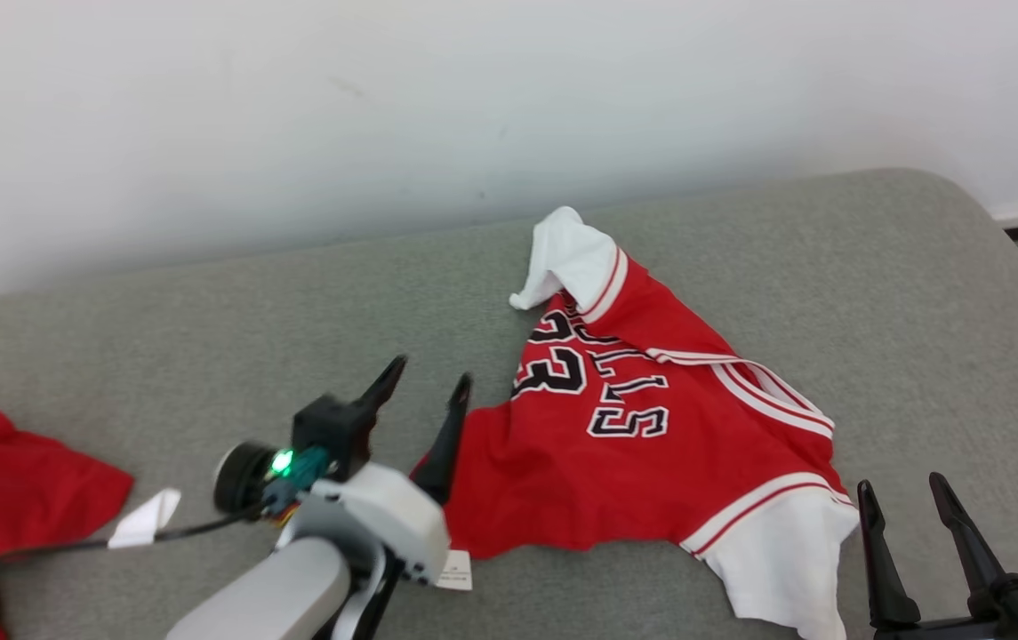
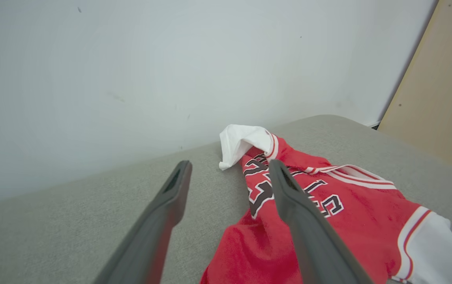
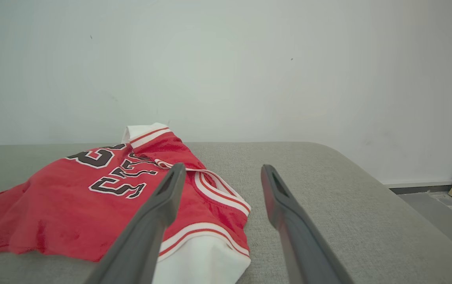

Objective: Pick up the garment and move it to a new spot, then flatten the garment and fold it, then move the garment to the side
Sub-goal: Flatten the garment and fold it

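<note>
The red jersey (image 1: pixel 651 444), white-sleeved and black-lettered, lies rumpled on the grey cushion (image 1: pixel 206 338). Beside it, the left gripper (image 1: pixel 430 371) and right gripper (image 1: pixel 901 481) gape wide, empty.

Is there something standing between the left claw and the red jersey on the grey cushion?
Nothing visible does. The open left claw is at the left edge of the red and white fabric jersey with black lettering, one finger over it. Another red cloth lies apart, far left.
</note>
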You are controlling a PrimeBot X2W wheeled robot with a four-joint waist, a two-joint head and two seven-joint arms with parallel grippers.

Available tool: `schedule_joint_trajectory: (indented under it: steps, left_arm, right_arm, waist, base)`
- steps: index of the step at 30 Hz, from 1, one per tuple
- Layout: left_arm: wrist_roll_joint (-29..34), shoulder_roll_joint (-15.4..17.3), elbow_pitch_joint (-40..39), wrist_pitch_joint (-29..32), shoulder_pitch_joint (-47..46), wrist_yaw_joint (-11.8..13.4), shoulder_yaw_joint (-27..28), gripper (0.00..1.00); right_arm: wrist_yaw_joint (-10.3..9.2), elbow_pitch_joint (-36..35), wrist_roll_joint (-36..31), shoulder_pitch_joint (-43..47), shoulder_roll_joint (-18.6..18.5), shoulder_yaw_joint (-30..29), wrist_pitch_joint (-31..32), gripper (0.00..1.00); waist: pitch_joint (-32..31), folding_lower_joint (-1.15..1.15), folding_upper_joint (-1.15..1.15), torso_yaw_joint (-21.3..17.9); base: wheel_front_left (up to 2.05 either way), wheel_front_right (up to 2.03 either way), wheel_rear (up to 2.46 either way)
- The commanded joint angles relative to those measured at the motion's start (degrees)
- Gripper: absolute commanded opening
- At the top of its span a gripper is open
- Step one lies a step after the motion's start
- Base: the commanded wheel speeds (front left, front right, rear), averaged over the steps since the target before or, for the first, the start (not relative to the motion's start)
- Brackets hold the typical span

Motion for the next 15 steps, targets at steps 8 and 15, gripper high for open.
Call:
schedule_joint_trajectory:
  steps: [8,15]
  left_arm:
    - [-0.93,2.71,2.71,-0.43,7.83,-4.92,1.58,1.0]
    - [-1.26,2.34,9.4,-0.41,9.1,-8.83,0.69,1.0]
  right_arm:
    - [-0.12,-0.23,-0.08,0.03,-1.26,1.5,0.07,1.0]
    - [-0.13,-0.42,0.06,-0.95,-1.41,1.81,0.06,1.0]
  waist:
    - [0.41,0.0,0.0,1.87]
    - [2.83,0.0,0.0,0.51]
  base:
    - [0.0,0.0,0.0]
    - [0.0,0.0,0.0]
